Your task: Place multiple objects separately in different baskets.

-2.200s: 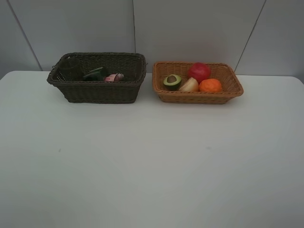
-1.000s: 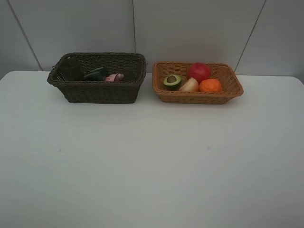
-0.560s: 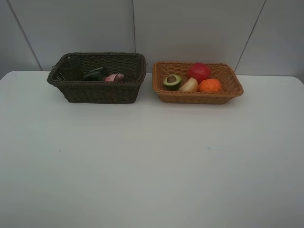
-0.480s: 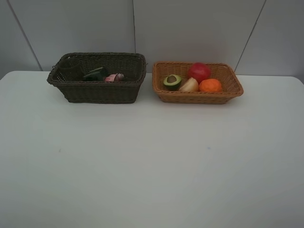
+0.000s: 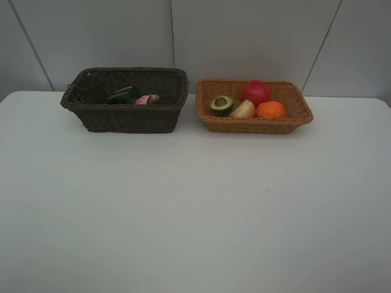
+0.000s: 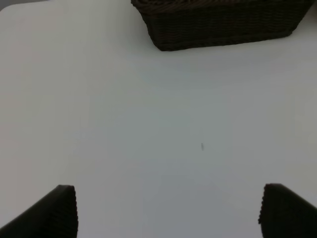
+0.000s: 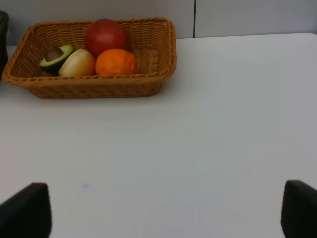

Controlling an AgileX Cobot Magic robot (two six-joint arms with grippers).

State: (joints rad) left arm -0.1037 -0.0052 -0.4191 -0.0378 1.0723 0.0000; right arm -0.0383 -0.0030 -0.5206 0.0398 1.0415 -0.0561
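Neither arm shows in the high view; each wrist view catches only the dark tips of its own fingers, high over the bare white worktop. The left gripper has its fingers spread wide with nothing between them, aimed toward the deep dark brown woven wicker basket, well short of it. The right gripper likewise has its fingers spread wide and empty, facing the shallow light orange-tan woven wicker basket from some way off. In the high view the dark brown basket stands just beside the tan basket, on that basket's left, the two apart by a narrow gap near the worktop's far edge. Inside the tan basket lie a round red apple at the back, a round orange tangerine in front of the apple, a pale peach-coloured fruit touching the tangerine's left side, and an avocado half with its brown pit facing up, left of the peach-coloured fruit. In the dark basket a dark green pump bottle lies on its side with a small pink bottle just to its right; the rest of its inside is too dark to tell.
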